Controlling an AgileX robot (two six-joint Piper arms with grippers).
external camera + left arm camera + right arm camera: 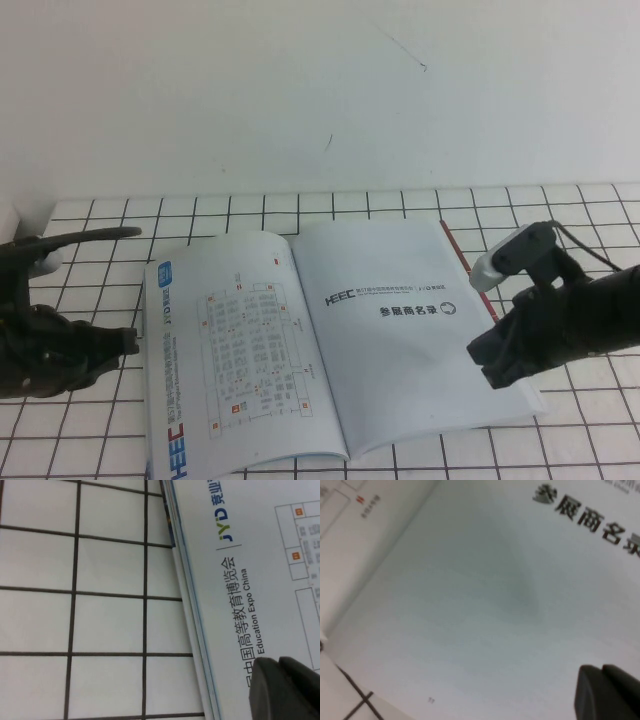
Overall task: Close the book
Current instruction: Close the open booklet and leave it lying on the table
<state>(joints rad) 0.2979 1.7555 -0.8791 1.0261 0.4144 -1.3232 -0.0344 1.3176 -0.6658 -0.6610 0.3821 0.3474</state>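
High view, left gripper beside open book, right gripper above it

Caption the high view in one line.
Open book on grid table; left gripper at its left edge, right gripper over right page.

**Open book on the counter, flanked left and right**

Toward the front and centre of the counter: the book, lying flat, spine running back to front. Left page to the left of the spine, right page to the right of it. Behind the counter: wall. Left of the book, just beside the left page's outer edge and off the paper: left gripper, jaws closed together. Over the right page's outer edge, toward its front corner: right gripper, arm trailing off to the right.
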